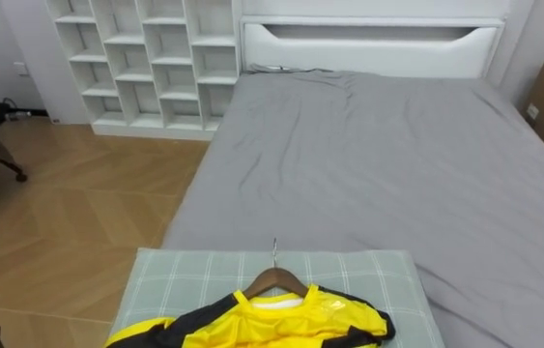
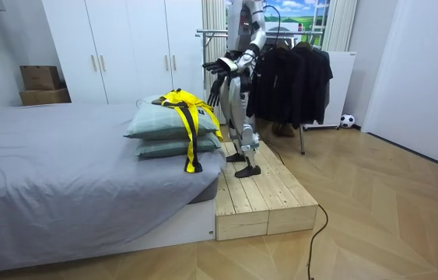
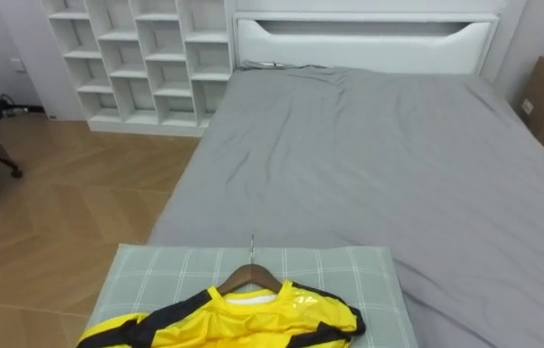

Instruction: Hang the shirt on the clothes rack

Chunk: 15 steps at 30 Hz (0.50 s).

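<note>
Where the yellow jersey (image 1: pixel 252 324) lies: on its wooden hanger (image 1: pixel 273 281), atop stacked pillows (image 2: pixel 152 124) at the bed's (image 1: pixel 368 164) foot, directly before the robot.
Axis: crosswise, trailing toward the robot's left; hook points away.
Left hand (image 2: pixel 217 67): raised, fingers spread, empty; judged nearer.
Right hand (image 2: pixel 215 93): lower; open, empty.

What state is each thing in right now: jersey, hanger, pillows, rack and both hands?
Yellow and black jersey: on the hanger, lying flat on the top pillow, not hung.
Wooden hanger with metal hook: in the jersey's neck, lying flat.
Pale green checked pillows: stacked two high on the grey bed.
Metal clothes rack: dark clothes hanging on it.
Left hand: open, empty.
Right hand: open, empty.
</note>
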Available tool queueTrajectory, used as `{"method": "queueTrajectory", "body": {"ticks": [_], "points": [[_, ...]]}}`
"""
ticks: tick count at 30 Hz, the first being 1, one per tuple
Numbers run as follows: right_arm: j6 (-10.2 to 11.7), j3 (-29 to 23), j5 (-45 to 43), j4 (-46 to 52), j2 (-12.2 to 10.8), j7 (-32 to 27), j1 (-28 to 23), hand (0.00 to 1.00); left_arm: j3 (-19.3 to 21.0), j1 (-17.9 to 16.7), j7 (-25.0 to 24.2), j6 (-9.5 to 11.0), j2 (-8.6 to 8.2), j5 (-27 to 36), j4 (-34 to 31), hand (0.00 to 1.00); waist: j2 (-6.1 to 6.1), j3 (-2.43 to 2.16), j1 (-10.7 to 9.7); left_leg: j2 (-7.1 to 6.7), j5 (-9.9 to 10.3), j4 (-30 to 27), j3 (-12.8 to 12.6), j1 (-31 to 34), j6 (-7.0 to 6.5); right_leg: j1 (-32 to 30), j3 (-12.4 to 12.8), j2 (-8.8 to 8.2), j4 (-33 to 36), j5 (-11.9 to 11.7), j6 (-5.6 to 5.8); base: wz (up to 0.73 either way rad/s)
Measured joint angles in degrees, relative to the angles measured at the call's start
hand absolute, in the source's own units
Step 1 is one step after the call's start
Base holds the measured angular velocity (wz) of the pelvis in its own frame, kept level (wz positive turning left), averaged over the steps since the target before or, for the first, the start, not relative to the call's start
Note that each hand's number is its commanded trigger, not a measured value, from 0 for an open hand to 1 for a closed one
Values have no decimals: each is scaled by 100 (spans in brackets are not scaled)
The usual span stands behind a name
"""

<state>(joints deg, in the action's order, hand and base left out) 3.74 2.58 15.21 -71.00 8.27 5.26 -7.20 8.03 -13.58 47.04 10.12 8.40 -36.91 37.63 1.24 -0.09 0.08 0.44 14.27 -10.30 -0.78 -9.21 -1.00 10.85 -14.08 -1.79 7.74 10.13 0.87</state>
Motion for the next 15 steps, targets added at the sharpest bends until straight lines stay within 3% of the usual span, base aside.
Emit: {"method": "queueTrajectory", "body": {"ticks": [7, 15], "points": [[3, -13, -5, 0, 95, -8, 13, 0, -391, 67, -27, -133, 53, -829, -116, 0, 27, -13, -171, 0, 0, -1, 0, -7, 0, -4, -10, -4, 0, 0, 0, 0], [3, -50, -97, 1, 96, -2, 44, 0, -611, 153, -72, -221, 26, -1162, -222, 0, 17, -23, -275, 3, 0, -9, -7, -15, 0, 5, -3, -3, 4, 0, 0, 0]]}}
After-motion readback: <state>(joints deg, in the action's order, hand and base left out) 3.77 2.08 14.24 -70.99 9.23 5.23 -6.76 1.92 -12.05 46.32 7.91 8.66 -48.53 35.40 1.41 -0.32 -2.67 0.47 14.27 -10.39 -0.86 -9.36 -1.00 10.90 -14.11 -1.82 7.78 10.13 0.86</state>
